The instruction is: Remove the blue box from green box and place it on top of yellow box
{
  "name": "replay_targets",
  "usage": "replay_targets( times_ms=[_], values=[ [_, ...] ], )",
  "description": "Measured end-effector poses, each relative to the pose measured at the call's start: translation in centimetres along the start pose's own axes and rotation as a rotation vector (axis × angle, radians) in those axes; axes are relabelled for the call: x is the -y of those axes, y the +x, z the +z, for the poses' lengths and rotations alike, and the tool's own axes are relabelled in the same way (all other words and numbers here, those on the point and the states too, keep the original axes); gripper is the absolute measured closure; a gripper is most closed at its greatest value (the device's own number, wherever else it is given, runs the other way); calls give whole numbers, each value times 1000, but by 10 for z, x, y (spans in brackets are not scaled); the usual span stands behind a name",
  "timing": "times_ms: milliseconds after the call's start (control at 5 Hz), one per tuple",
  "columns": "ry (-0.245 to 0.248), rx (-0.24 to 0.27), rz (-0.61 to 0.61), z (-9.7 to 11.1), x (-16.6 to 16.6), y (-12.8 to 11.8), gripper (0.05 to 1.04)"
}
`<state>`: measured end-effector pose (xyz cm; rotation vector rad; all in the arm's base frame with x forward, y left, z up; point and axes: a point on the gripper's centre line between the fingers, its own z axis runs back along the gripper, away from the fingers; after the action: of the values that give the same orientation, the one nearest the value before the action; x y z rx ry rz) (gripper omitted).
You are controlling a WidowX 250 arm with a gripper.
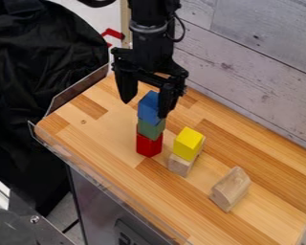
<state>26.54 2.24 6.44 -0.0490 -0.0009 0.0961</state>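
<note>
From my station I observe the black two-finger gripper (pixel 145 109) pointing down over the stack, its fingers spread, one to either side of the blue block. A gap shows between the block and the finger on the view's left; the other finger overlaps the block's edge in my view, and I cannot tell whether it touches. The blue cube-like block (pixel 147 107) sits on top of the green block (pixel 151 128), which rests on the red block (pixel 148 146) on the striped wooden tabletop (pixel 92 131). Just beside this stack, I record the bright yellow block (pixel 187 143) atop a plain wooden block (pixel 180 164). A second, larger bare-wood block with an angled top (pixel 231 189) lies near that pair.
</note>
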Motion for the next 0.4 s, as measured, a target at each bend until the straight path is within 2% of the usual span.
replay_targets(
  times_ms=[200,400],
  values=[
    [13,-25,7,-7,0,1,139],
    [16,-19,40,-9,-1,2,418]
  ],
)
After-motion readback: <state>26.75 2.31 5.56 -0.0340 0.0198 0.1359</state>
